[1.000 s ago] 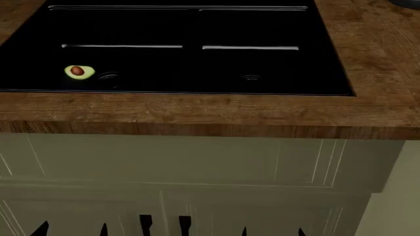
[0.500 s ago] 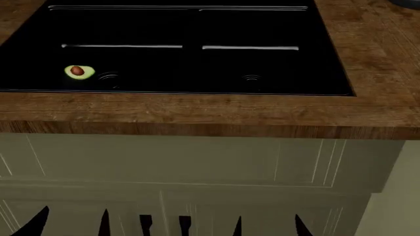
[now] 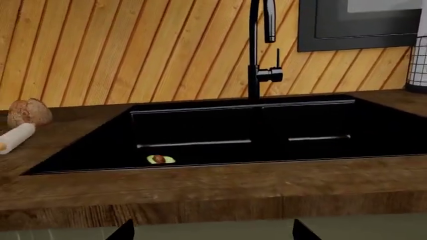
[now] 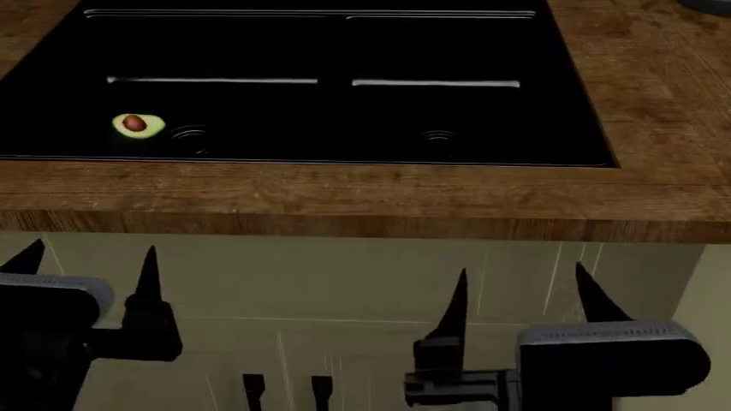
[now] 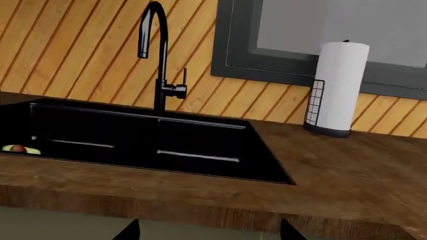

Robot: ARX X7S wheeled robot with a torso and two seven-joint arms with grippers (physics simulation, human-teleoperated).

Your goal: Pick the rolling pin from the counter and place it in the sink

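Both my claws hang in front of the cream cabinet face, below the counter's (image 4: 377, 201) wooden front edge. My left gripper (image 4: 86, 261) has its fingers spread, nothing between them. My right gripper (image 4: 520, 287) is likewise spread and empty.

The black double-basin sink (image 4: 331, 51) lies ahead of and above both claws, faucet (image 3: 257, 50) at its far rim. An avocado half (image 4: 137, 125) sits on the basin floor ahead of my left claw, close to a drain.

The rolling pin (image 3: 15, 138) rests on the counter far off to the outer side of my left claw, just beside a brown bread loaf (image 3: 28, 112). A paper towel roll (image 5: 337, 87) stands on the counter beyond my right claw.
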